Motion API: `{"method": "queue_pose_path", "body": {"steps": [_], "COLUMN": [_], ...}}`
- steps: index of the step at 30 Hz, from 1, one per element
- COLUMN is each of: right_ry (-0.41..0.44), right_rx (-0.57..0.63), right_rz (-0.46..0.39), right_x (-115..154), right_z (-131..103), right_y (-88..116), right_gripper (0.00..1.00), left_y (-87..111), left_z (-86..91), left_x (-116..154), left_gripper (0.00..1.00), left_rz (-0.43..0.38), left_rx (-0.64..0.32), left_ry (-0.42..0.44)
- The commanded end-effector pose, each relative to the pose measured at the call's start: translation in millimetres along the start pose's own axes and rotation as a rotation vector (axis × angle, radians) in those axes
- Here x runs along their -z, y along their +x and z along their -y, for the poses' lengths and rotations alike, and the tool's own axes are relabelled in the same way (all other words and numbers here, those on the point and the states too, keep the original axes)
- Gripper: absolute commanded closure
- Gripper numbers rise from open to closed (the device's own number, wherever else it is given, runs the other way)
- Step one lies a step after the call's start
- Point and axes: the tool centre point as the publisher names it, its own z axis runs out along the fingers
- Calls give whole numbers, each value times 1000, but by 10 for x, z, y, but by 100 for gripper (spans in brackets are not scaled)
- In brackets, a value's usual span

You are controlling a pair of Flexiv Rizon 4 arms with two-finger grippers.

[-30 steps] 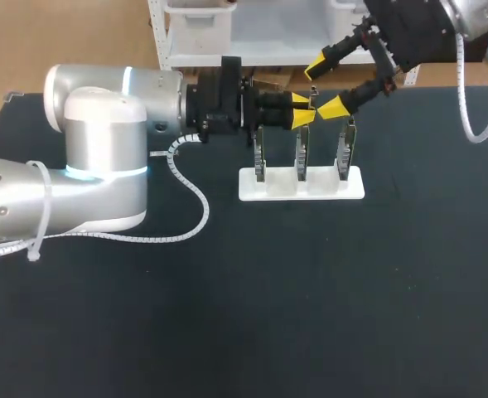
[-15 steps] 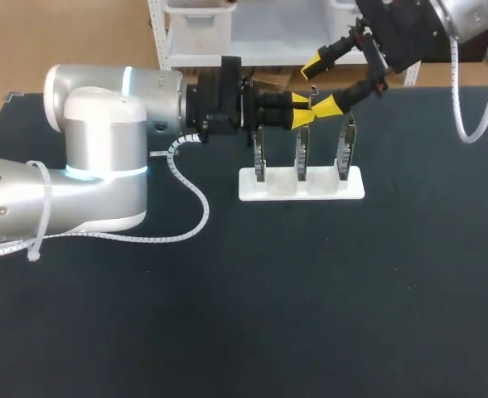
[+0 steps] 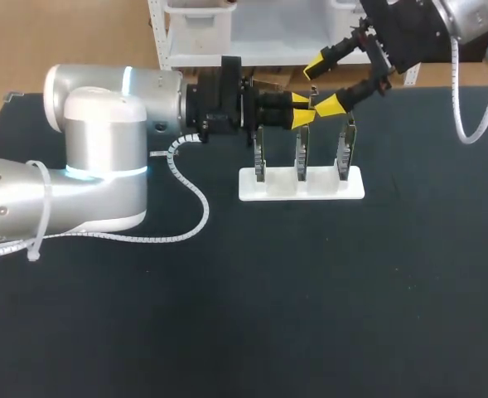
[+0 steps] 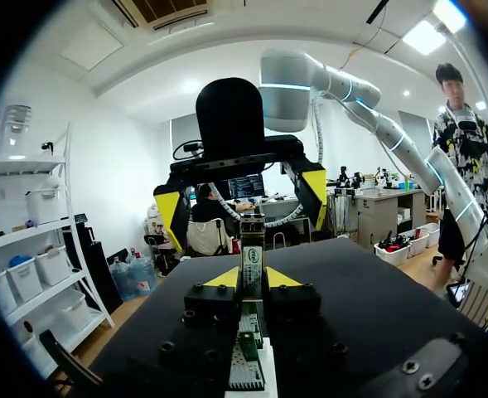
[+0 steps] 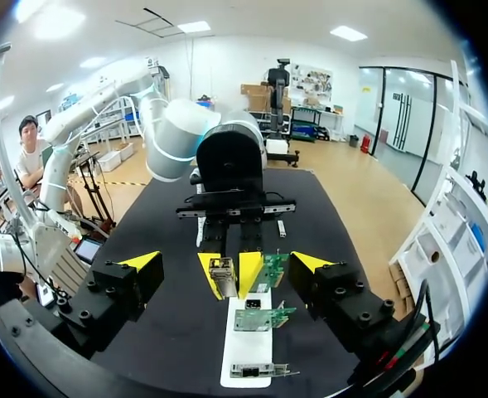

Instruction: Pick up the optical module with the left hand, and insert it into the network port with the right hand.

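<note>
Left end effector [image 3: 303, 109] pinches the small silver metal optical module [image 4: 252, 249] between its yellow tips.
The module sticks out just ahead of those tips. Just past it, the right end effector [image 3: 325, 85] is spread wide, with one yellow tip on each side of the module and apart from it. Under both end effectors sits the long white plastic holder [image 3: 301, 189] with three upright green circuit boards [image 5: 264, 317], on the black worktop [image 3: 310, 290].
</note>
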Motion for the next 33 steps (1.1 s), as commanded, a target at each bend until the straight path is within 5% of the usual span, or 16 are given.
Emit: {"method": "queue_pose_path", "body": {"steps": [1, 33], "right_ry": [-3, -37], "right_rx": [3, 17], "right_rz": [2, -12], "right_x": [-3, -68], "right_z": [19, 52], "right_y": [-2, -34], "right_gripper": [0, 0], "left_y": [8, 8], "left_z": [26, 26], "left_x": [0, 0], "left_gripper": [100, 100], "left_rz": [3, 3], "left_rx": [-4, -4], "left_ry": [-9, -9]}}
